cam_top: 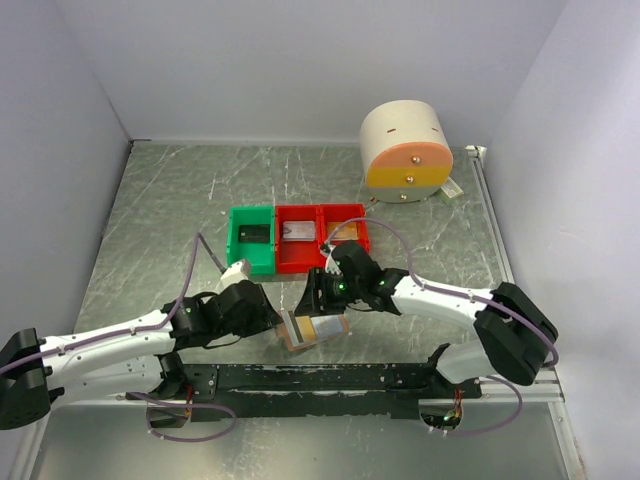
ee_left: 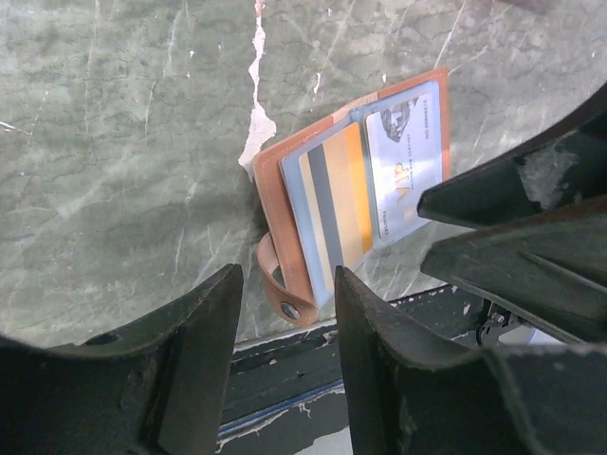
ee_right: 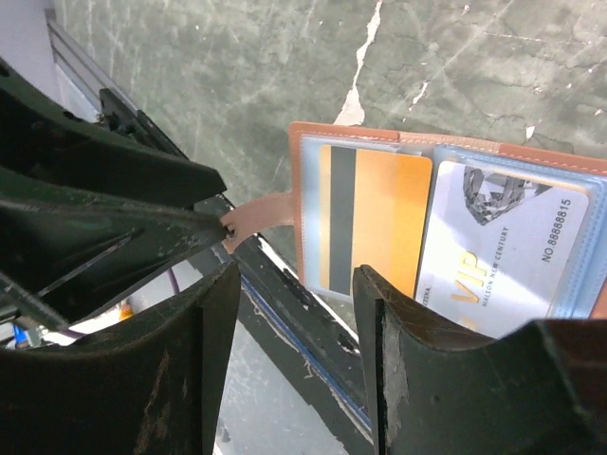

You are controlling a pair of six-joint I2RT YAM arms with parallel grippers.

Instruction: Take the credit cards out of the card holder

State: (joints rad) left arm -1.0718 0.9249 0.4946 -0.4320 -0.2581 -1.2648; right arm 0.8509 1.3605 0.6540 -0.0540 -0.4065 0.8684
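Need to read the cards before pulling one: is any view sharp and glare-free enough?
Right wrist view: silver card sharp, print legible, no glare; its own fingers dark and soft. Left wrist view: card holder in focus, near fingers blurred. Top view: card holder too small, print unreadable.

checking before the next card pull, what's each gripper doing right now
left gripper: open, holding nothing
right gripper: open, holding nothing

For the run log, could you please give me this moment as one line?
card holder lying open | gold card, VIP card inside it | left gripper open, empty | right gripper open, empty
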